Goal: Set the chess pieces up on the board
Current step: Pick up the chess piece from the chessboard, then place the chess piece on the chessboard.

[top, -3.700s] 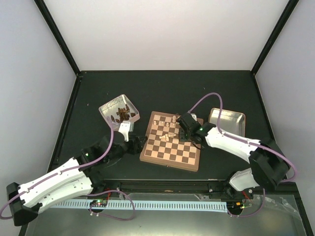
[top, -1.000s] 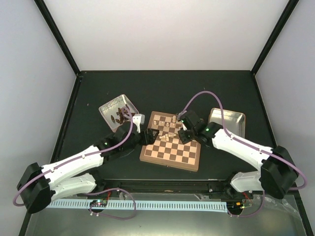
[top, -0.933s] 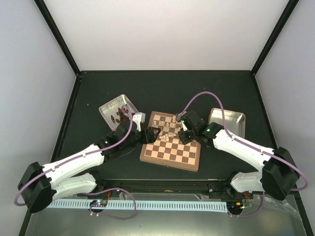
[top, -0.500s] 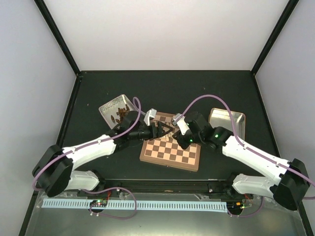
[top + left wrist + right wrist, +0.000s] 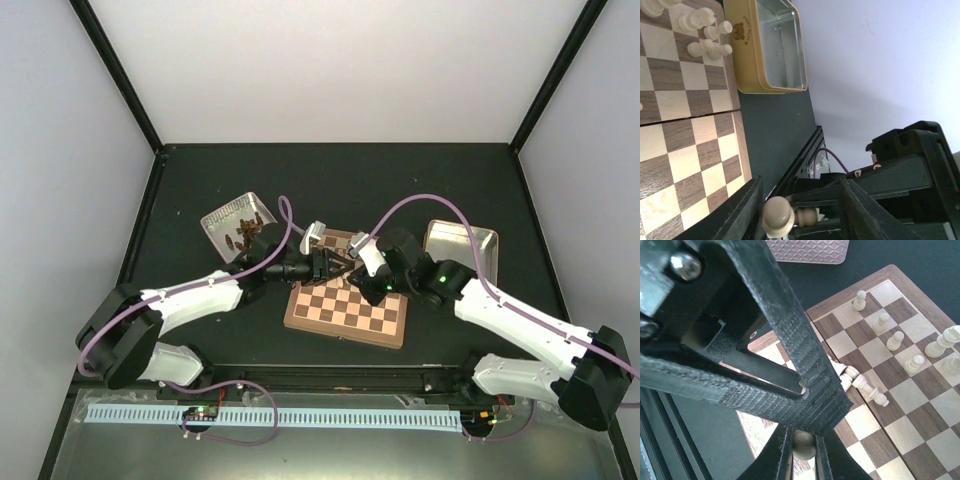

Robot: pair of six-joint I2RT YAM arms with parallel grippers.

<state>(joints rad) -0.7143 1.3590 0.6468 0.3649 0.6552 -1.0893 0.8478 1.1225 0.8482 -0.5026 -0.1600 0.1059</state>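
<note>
The board (image 5: 345,308) lies at table centre, with several pale chess pieces (image 5: 338,252) on its far rows. Both grippers meet above its middle. My right gripper (image 5: 354,273) is shut on one cream chess piece (image 5: 803,446), clamped between its thin fingers (image 5: 784,460). In the left wrist view that piece (image 5: 778,216) lies sideways between my left gripper's (image 5: 802,202) spread fingers (image 5: 747,212), close to one of them. The left gripper (image 5: 334,266) is open. In the right wrist view some pieces stand (image 5: 897,340) and some lie tipped (image 5: 862,385).
A tin (image 5: 232,222) with dark brown pieces sits left of the board under the left arm. An empty metal tin (image 5: 462,243) sits right of the board and shows in the left wrist view (image 5: 775,50). Black frame posts bound the table.
The left arm has swung from beside the left tin to over the board. The right gripper has come in to meet it, and both now stand fingertip to fingertip.
</note>
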